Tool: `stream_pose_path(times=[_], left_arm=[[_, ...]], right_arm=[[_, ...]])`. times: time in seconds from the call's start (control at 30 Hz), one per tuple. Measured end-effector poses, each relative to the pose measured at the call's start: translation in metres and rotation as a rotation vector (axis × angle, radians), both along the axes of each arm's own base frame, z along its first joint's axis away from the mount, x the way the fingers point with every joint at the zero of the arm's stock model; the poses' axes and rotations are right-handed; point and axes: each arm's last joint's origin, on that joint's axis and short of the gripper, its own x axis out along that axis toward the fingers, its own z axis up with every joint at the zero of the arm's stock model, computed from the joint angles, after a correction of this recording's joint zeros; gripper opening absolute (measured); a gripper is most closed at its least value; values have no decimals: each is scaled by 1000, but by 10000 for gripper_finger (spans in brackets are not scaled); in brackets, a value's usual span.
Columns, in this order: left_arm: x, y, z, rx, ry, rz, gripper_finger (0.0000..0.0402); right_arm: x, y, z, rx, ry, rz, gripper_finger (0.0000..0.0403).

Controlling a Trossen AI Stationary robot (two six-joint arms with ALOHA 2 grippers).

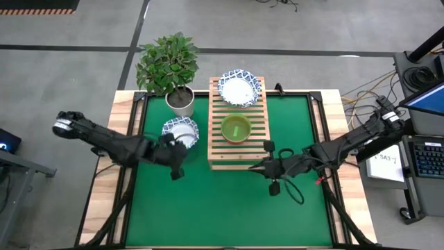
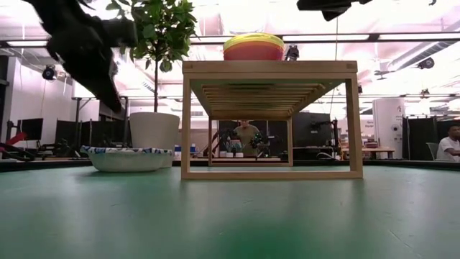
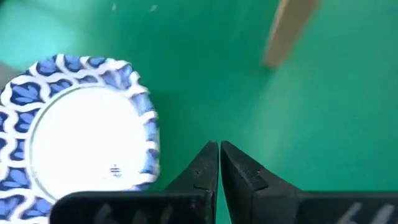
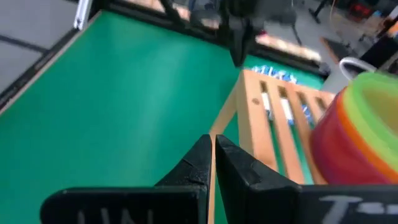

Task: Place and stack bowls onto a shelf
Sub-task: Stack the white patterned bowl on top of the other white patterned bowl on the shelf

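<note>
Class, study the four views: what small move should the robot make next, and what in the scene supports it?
Probably open the left claw and lower it over the patterned bowl on the mat: that bowl sits beside the shelf, not on it, and the claw hangs shut and empty next to it.

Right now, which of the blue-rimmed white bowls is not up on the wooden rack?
The blue-patterned white bowl resting on the green table mat, left of the light-wood slatted shelf near the left pincer. The other blue-patterned bowl sits atop the shelf's far end.

A lab (monitors (image 2: 313, 133), workbenches (image 2: 374, 152), seated person (image 2: 451, 144)).
</note>
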Motion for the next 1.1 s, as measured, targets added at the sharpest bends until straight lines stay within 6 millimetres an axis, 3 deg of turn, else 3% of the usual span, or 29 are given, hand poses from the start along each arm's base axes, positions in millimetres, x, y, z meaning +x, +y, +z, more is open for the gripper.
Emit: stream_pose_path(times=[0.13,0.27,0.43,0.57,0.87,1.1], left_arm=[[6,28,-2,-29,66,-70,21],[5,48,-4,-54,113,-112,68],[5,55,-5,-52,114,-100,133],[8,55,-11,-60,95,-75,159],[20,59,-56,25,214,74,149],[33,59,-72,28,297,65,96]], right_arm=[[-9,-4,1,11,-38,6,13],[-17,-7,2,18,-52,6,13],[-21,-9,-2,7,-38,11,13],[-22,-9,-2,-7,-42,18,13],[-22,-9,-2,-8,-40,18,13],[-22,-9,-2,-8,-40,17,13]])
